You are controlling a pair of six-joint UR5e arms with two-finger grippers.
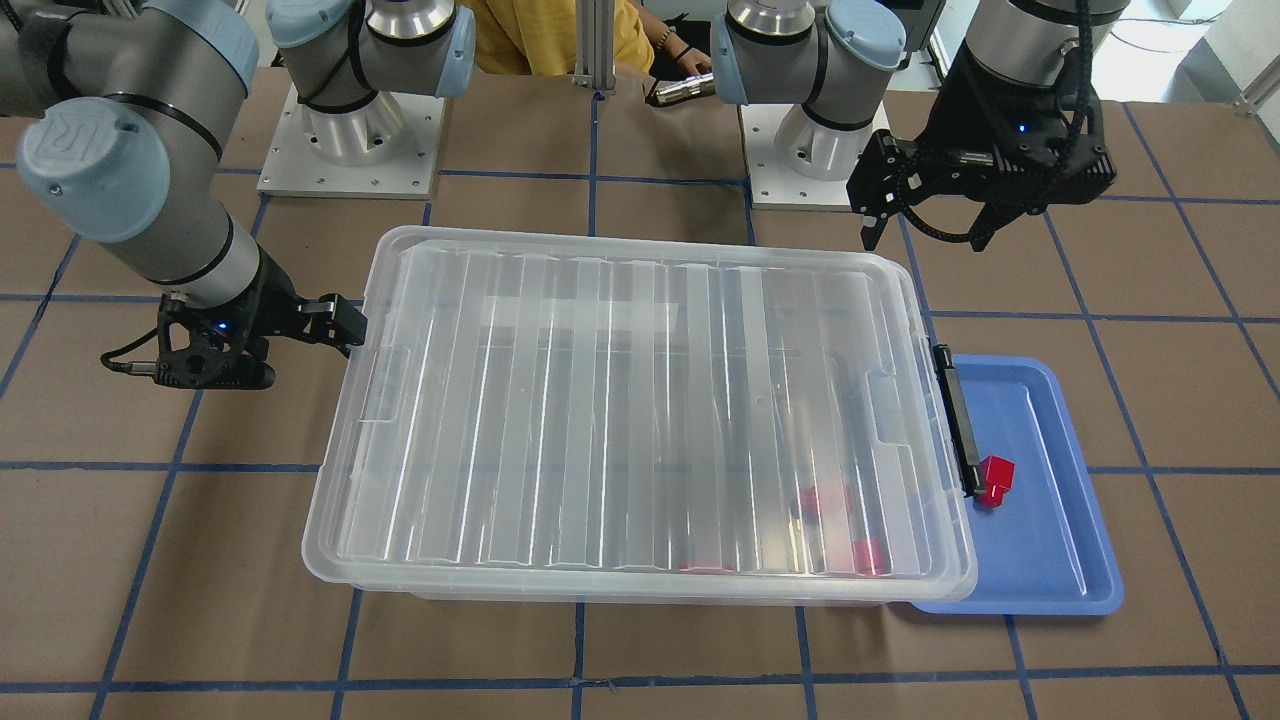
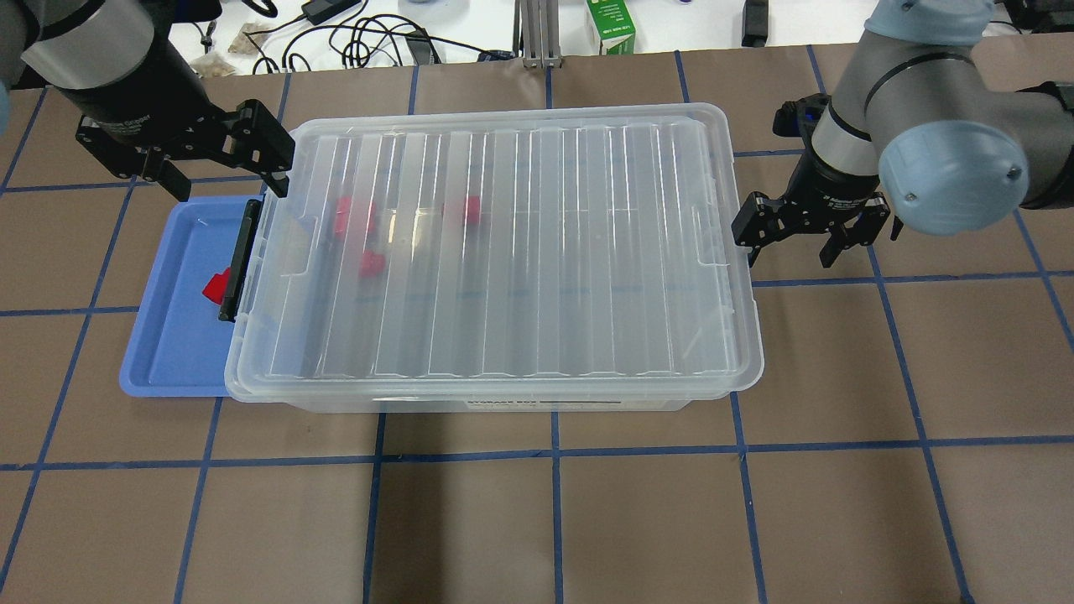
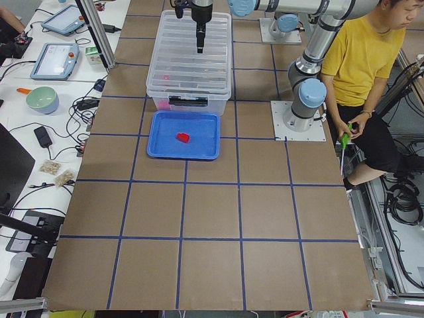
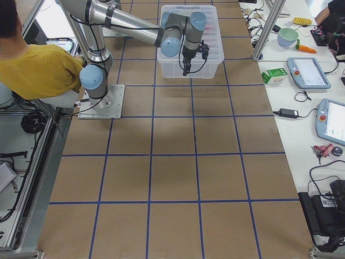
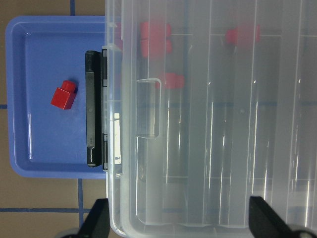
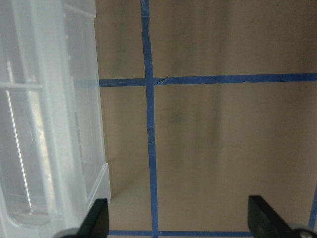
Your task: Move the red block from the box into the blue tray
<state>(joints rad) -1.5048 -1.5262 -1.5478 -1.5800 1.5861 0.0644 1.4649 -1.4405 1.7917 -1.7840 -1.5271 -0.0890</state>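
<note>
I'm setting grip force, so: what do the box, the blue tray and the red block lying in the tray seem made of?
The box: clear glossy plastic, likely; red shapes show blurred through its ribbed lid, which glints. The blue tray: opaque smooth plastic, with soft highlights on its floor. The red block: probably hard moulded plastic, crisp edges, even colour.

A brown-topped table fills the scene, ruled into squares by blue tape lines. Along its far edge runs a white bench carrying black cables and a green-and-white carton, and an aluminium post rises there. A person in a yellow shirt sits at the near side. The light is bright and even.
</note>
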